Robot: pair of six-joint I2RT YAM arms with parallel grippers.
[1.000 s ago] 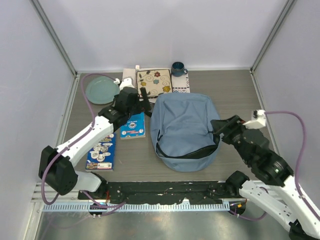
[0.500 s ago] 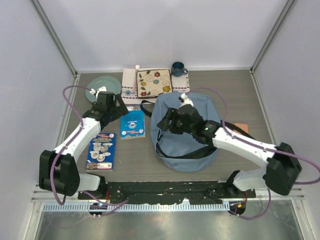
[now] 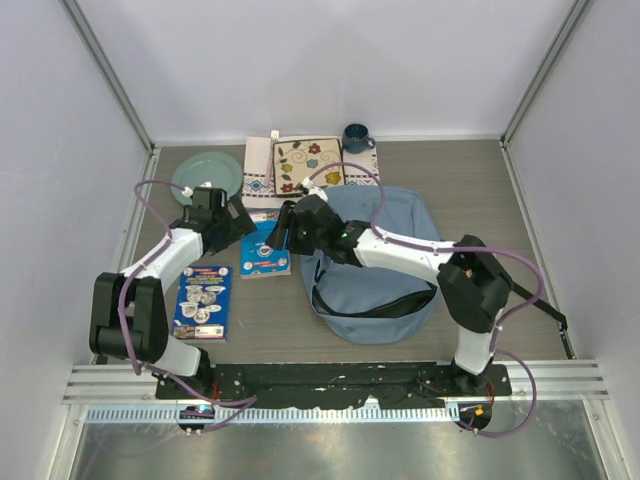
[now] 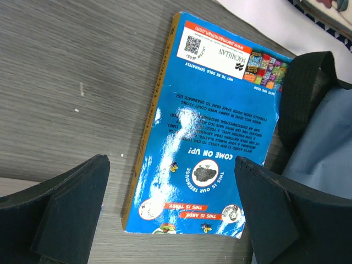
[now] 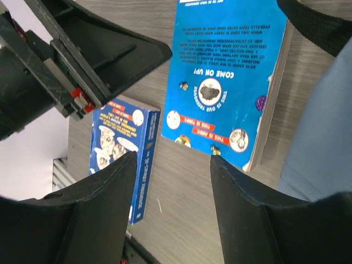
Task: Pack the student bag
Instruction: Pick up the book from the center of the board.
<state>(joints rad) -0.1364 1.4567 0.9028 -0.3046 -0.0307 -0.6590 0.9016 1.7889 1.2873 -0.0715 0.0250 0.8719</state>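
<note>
The light-blue student bag (image 3: 370,262) lies in the middle of the table, its opening toward the near side. A bright blue book (image 3: 265,250) lies just left of it, back cover up. A darker blue book (image 3: 203,302) lies further left and nearer. My left gripper (image 3: 234,218) is open and hovers over the bright blue book's (image 4: 214,126) far-left side. My right gripper (image 3: 285,228) reaches across the bag and is open above the same book (image 5: 231,82). The darker book (image 5: 124,159) and the bag's edge (image 5: 324,143) show in the right wrist view. Both grippers are empty.
A teal plate (image 3: 205,172), an embroidered white mat with a flowered tile (image 3: 308,165) and a blue mug (image 3: 355,137) stand along the back. A black bag strap (image 4: 302,82) lies beside the book. The two grippers are close together; the left gripper (image 5: 82,60) shows in the right wrist view.
My right arm swung from the right side across the bag to the bright blue book on the left. My left gripper pulled back left, then settled beside that book.
</note>
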